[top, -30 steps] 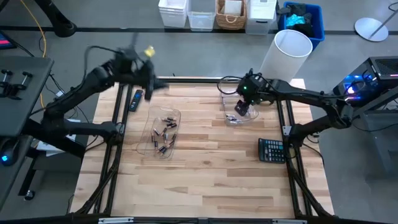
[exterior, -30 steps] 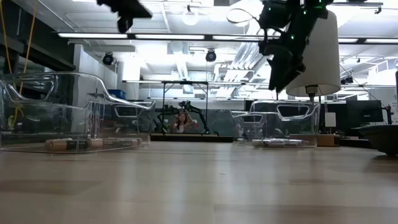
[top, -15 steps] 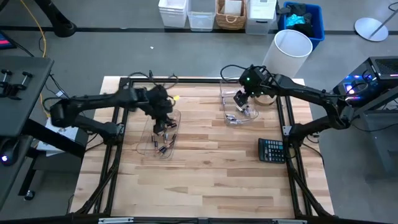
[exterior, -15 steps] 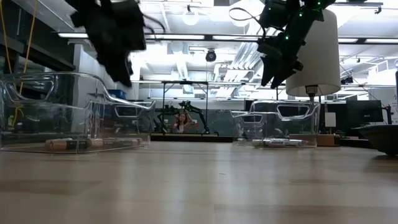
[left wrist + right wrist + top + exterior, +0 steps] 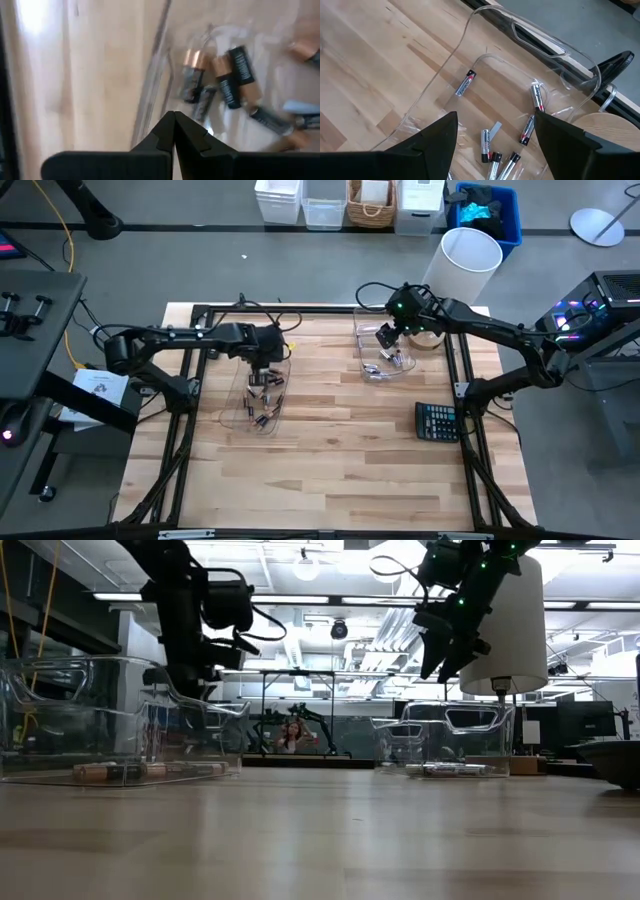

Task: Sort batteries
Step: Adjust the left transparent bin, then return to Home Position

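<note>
The left gripper [image 5: 266, 363] has moved from high above the table's far left edge, near the remote, down into the left clear bin [image 5: 240, 406], and now its closed fingers are just over the batteries [image 5: 264, 392] there. The right gripper [image 5: 388, 340] has risen a little above the right clear bin [image 5: 367, 370].

Pale wooden table [image 5: 330, 470] of jointed planks, edged by a black frame. Resting on it at centre-left of the high view: a clear plastic bin [image 5: 244, 416] (dark copper-ended batteries [image 5: 265, 392] inside). Toward upper centre-right: a second clear bin [image 5: 368, 368], silvery batteries [image 5: 536, 97] on its floor. At right, near the table's edge: a dark keypad calculator [image 5: 436, 421].
</note>
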{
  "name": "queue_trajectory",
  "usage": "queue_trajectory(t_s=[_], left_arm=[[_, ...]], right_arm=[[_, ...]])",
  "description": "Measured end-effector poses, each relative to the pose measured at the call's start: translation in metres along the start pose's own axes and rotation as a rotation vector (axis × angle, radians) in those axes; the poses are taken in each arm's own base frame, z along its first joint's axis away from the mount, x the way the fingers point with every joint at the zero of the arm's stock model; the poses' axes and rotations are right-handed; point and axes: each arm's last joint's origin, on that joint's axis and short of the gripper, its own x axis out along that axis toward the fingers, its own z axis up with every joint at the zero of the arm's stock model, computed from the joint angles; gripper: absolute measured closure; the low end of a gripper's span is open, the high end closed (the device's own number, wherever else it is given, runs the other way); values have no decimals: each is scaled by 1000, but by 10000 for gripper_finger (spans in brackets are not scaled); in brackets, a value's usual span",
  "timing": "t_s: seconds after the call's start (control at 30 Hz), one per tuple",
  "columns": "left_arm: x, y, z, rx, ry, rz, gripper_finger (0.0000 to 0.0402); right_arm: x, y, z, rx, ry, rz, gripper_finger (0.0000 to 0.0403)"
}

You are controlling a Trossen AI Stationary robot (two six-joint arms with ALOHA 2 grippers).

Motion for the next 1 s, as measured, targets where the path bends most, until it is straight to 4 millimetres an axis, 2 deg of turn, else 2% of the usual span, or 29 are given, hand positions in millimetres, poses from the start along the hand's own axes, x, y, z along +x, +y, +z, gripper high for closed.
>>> queue_trajectory(t_s=[0.2, 0.4, 0.57, 0.77, 1.0], left_arm=[[3, 19, -4, 41, -19, 41, 402], [6, 50, -11, -46, -82, 113, 402], [8, 72, -26, -153, -38, 160, 402], [9, 83, -41, -212, 22, 161, 402], [1, 87, -32, -271, -117, 49, 402]], right_arm=[[0, 0, 0, 0, 0, 0, 144], [0, 0, 0, 13, 0, 0, 144], [0, 0, 0, 18, 0, 0, 144], [0, 0, 0, 26, 0, 1, 144], [0, 0, 0, 26, 1, 1, 144]])
